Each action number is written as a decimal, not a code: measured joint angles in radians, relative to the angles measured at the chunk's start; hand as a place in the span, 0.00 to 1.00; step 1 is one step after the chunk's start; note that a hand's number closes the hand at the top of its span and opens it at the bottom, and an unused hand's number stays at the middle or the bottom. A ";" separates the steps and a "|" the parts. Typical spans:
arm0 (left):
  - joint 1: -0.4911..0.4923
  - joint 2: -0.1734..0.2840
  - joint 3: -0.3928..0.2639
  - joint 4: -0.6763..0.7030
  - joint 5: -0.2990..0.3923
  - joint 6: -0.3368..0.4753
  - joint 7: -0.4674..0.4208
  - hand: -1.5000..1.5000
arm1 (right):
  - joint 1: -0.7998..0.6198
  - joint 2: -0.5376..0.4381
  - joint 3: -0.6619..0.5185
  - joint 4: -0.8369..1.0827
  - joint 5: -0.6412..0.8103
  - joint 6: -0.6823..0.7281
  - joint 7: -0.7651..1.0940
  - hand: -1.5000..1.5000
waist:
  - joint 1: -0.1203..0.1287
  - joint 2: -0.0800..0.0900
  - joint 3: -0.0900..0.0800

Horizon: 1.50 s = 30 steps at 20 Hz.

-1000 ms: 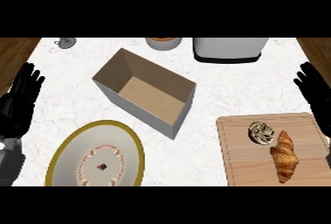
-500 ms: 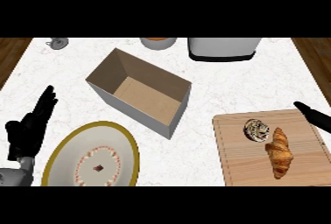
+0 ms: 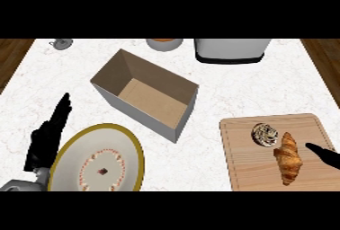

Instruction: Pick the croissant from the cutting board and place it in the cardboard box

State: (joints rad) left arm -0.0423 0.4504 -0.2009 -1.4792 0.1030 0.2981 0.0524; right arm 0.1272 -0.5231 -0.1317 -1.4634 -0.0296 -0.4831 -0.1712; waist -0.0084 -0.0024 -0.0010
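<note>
The croissant [image 3: 288, 158] lies on the wooden cutting board [image 3: 246, 170] in the lower right of the frame, with its long side running from top to bottom. Just beside its upper left end sits a round pastry with dark and light stripes [image 3: 266, 134], also on the board.

The right robot hand [image 3: 323, 154] comes in from the right edge, over the board. Only a dark pointed part of it shows, with its tip near the croissant but apart from it. I cannot tell from this part how its fingers are set.

The left robot hand [image 3: 48, 137] is at the left of the frame, over the white marble counter [image 3: 246, 96]. Its fingers are straight and together, pointing to the top, and they hold nothing. It is just beside the left rim of a plate with a golden edge [image 3: 136, 152].

The open cardboard box [image 3: 174, 87] stands in the upper middle, turned at an angle, well apart from the cutting board. Its inside is brown.

Along the top edge of the frame are a white appliance [image 3: 232, 49], a grey cup with an orange top [image 3: 164, 43] and a small metal object [image 3: 61, 43].
</note>
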 measured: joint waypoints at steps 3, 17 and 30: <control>0.009 -0.004 -0.003 0.001 -0.009 0.001 -0.009 0.50 | 0.048 -0.120 0.037 -0.029 0.057 0.079 0.115 0.00 | 0.001 0.001 -0.002; 0.000 -0.030 0.003 -0.006 -0.041 -0.009 0.013 0.50 | 0.042 -0.320 0.268 -0.291 0.150 0.455 0.735 0.00 | 0.012 0.003 -0.001; 0.050 -0.088 0.057 -0.061 -0.112 -0.059 0.034 0.50 | -0.015 -0.133 0.290 -0.263 0.347 0.536 0.917 0.00 | 0.009 0.002 0.001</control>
State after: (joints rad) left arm 0.0082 0.3627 -0.1441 -1.5401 -0.0090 0.2388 0.0862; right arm 0.1126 -0.6556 0.1585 -1.7265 0.3171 0.0530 0.7457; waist 0.0004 -0.0006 -0.0001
